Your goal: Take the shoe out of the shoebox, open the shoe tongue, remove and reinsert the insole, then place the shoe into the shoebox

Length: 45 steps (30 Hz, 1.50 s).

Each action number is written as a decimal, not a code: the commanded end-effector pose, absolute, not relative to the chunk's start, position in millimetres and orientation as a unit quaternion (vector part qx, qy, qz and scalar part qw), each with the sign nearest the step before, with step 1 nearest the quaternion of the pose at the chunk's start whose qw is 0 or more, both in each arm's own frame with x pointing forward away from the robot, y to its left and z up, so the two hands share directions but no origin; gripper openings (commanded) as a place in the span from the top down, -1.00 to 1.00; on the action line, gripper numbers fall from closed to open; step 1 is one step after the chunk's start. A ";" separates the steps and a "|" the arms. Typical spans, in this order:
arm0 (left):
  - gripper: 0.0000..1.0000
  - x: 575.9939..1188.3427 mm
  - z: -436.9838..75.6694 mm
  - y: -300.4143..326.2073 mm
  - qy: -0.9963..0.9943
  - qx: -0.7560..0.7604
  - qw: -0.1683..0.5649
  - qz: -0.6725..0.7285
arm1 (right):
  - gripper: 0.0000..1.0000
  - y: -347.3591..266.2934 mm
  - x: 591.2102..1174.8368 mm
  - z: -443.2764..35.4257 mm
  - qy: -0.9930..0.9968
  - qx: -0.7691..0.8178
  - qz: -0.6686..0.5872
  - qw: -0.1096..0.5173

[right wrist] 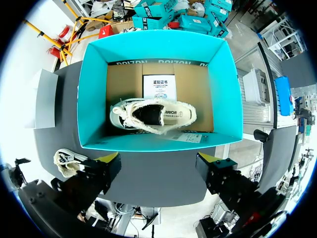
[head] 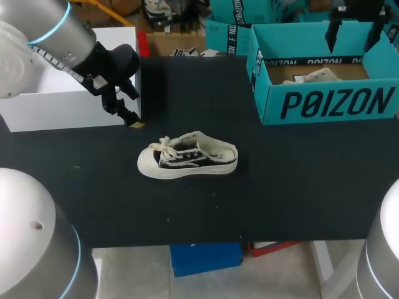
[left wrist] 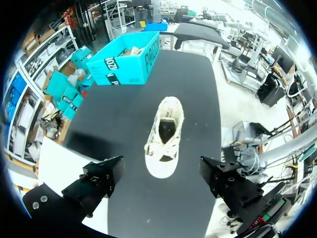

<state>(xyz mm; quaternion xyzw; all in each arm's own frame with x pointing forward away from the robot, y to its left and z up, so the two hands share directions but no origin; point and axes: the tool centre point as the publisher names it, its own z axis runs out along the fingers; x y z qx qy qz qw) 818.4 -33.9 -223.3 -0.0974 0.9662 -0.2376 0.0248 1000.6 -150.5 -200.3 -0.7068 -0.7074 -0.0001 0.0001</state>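
Right wrist view shows the 2nd sneaker [right wrist: 153, 115] whole inside the shoebox [right wrist: 94, 99]; 1st sneaker [head: 187, 157] mid-worktop [head: 280, 187]; left tool [left wrist: 162, 173], right tool [right wrist: 158, 166] both released.

The head camera looks down from above and behind on the whole dark surface [head: 293, 193]. The left wrist camera, high over one end, faces along it past the loose shoe [left wrist: 165, 134] to the teal shoebox [left wrist: 126, 62]. The right wrist camera looks straight down into that box. All three share both.
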 end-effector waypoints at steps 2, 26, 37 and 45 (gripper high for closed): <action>-1.00 812.1 -225.6 -27.9 0.954 -0.090 0.031 -0.285 | -1.00 -150.2 1000.5 -200.2 -0.707 -0.707 0.000 0.000; -1.00 811.9 -225.8 -27.8 0.954 -0.090 0.030 -0.285 | -1.00 -113.5 962.1 -180.8 -0.816 -0.540 -0.206 -0.014; -1.00 811.9 -225.8 -27.8 0.954 -0.090 0.030 -0.285 | -1.00 -93.5 917.9 -172.8 -0.913 -0.290 -0.277 -0.068; -1.00 811.9 -225.8 -27.8 0.954 -0.090 0.030 -0.285 | -1.00 -89.1 910.4 -177.0 -0.937 -0.243 -0.237 -0.082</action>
